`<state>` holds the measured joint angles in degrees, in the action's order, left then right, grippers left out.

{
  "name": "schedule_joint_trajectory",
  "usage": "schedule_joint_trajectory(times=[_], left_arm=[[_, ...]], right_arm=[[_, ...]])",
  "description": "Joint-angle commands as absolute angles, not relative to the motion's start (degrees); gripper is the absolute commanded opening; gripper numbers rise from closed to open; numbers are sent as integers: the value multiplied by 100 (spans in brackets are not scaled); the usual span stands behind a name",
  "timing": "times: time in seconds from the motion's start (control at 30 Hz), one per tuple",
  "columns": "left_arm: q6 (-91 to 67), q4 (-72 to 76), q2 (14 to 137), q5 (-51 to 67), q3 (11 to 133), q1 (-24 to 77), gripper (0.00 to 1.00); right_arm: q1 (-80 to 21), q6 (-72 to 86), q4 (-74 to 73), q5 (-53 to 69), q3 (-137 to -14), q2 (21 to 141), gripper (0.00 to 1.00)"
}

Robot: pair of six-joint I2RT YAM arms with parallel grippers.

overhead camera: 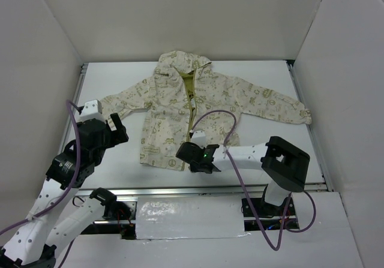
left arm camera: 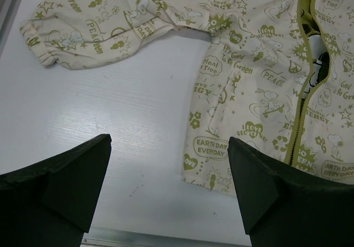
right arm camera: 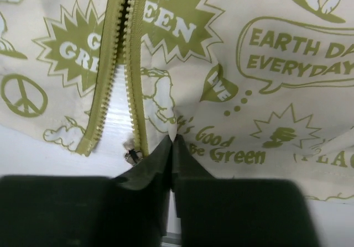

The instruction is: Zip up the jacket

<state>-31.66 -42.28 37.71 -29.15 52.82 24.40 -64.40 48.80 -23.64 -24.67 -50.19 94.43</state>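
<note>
Right gripper: fingers pressed together at the lower centre of the right wrist view, nipping a small peak of the cream hem of the jacket. In the top view this gripper sits at the lower edge of the garment, centre frame.

Zipper: just left of the pinch point. Two olive tapes, teeth unjoined, with white surface showing in the gap between them. A small metal fitting hangs at the foot of the right-hand tape, beside the fingers.

Jacket: laid flat, front up, centre of the top view. Hood toward the upper edge, sleeves spread to either side, hem toward the bottom. Front parted near the collar, olive lining visible.

Left gripper: jaws spread wide, holding nothing, left of centre in the top view, apart from the garment. In the left wrist view the gripper frames bare surface, with the hem corner at lower right and one sleeve cuff at upper left.
</note>
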Motion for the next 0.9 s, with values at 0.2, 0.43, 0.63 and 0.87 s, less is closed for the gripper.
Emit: schedule_joint_trajectory(times=[0.2, 0.43, 0.63, 0.87], left_arm=[[-3076, -3929, 3849, -2620, 5291, 2399, 99], [-4261, -2299, 3955, 496, 4251, 2408, 93], [-5677, 1701, 4936, 2644, 2385, 2487, 88], [-6169, 4172, 6547, 2944, 1943, 3023, 79]], right_arm=[[-6495, 5203, -2101, -2127, -4518, 9371, 0], [-6495, 4992, -1143, -2390, -3947, 7683, 0], [-6495, 4834, -1265, -2680, -3990, 7313, 0], [-6495, 4922, -906, -2549, -3613, 6681, 0]])
